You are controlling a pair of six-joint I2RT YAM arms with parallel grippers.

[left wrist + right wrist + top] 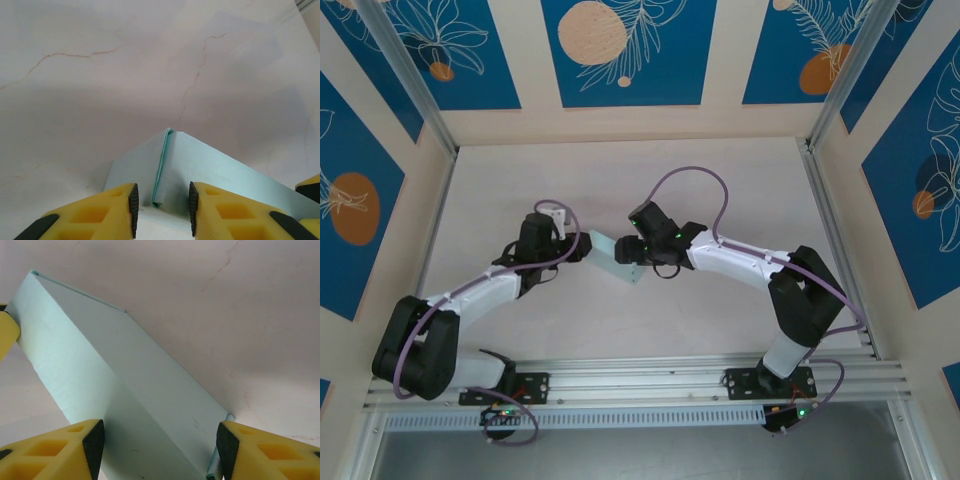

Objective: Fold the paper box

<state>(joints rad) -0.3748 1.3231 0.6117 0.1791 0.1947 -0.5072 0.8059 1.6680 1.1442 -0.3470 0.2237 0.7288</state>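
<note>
The paper box [613, 258] is a pale blue, partly folded card shape standing up off the white table [720, 180] at its centre, between the two arms. My right gripper [640, 256] straddles its width from the right; in the right wrist view the box [125, 380] fills the gap between the pads, right gripper [156, 450] part open around it. My left gripper [582, 246] reaches in from the left. Its jaws [162, 210] stand narrowly apart around the box's folded end edge [161, 170], with bare table showing beside the left pad.
An aluminium rail [640, 375] carries both arm bases along the near edge. Metal posts [420, 100] and blue-patterned wall panels [620, 50] close in the table on three sides. Purple cables [690, 175] loop above each forearm.
</note>
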